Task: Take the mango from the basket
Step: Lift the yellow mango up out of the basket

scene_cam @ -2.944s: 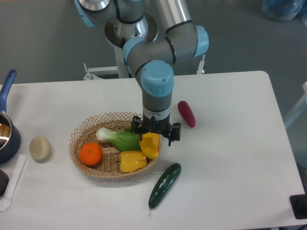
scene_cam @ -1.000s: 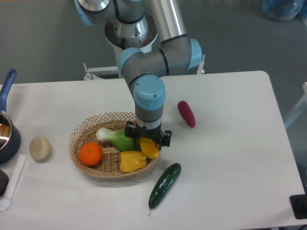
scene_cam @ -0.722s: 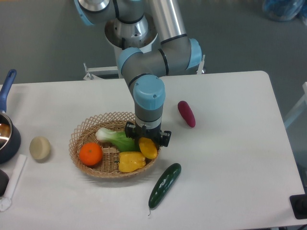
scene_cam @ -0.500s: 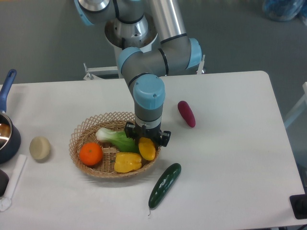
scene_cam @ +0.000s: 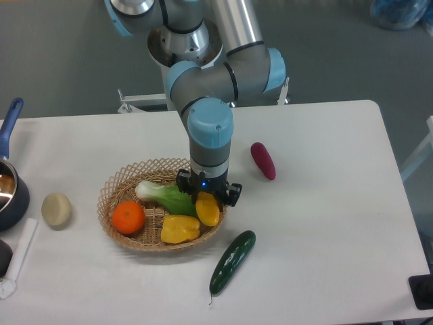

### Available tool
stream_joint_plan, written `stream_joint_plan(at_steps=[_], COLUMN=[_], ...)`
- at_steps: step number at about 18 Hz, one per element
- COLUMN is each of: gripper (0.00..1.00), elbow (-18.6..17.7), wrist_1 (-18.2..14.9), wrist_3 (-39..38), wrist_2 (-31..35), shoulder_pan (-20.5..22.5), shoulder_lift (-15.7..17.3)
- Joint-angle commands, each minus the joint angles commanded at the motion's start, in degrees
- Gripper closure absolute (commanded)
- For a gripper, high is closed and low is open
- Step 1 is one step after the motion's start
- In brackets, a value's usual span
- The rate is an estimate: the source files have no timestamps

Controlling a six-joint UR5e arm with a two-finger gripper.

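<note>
The yellow-orange mango [scene_cam: 208, 210] sits at the right side of the woven basket [scene_cam: 111, 186], its upper end tucked between the fingers of my gripper [scene_cam: 206, 198]. The gripper points straight down over the basket's right rim and is shut on the mango. Its black body hides the fingertips and the top of the mango. The mango's lower end hangs close to the basket floor; I cannot tell whether it touches.
In the basket lie an orange [scene_cam: 128, 218], a green-and-white leafy vegetable [scene_cam: 168, 197] and a yellow bell pepper [scene_cam: 179, 229]. A cucumber [scene_cam: 232, 261] lies just outside the front rim, a purple vegetable [scene_cam: 262, 160] to the right. A beige ball [scene_cam: 56, 209] and a blue pot [scene_cam: 10, 193] stand at left.
The gripper shifted left and lower onto the mango, which now looks shorter and more upright beneath it. The yellow pepper slid a little to the left.
</note>
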Motion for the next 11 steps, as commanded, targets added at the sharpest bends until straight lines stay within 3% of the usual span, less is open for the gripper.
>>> stream_joint_plan(at_steps=[6, 11], gripper=[0.38, 0.38], elbow=[9.75, 11.96], wrist_1=[0.62, 0.62], wrist_3=[3.34, 15.91], wrist_2=[-0.79, -1.58], shoulder_pan=[1.93, 7.81], shoulder_lift=[0.18, 0.44])
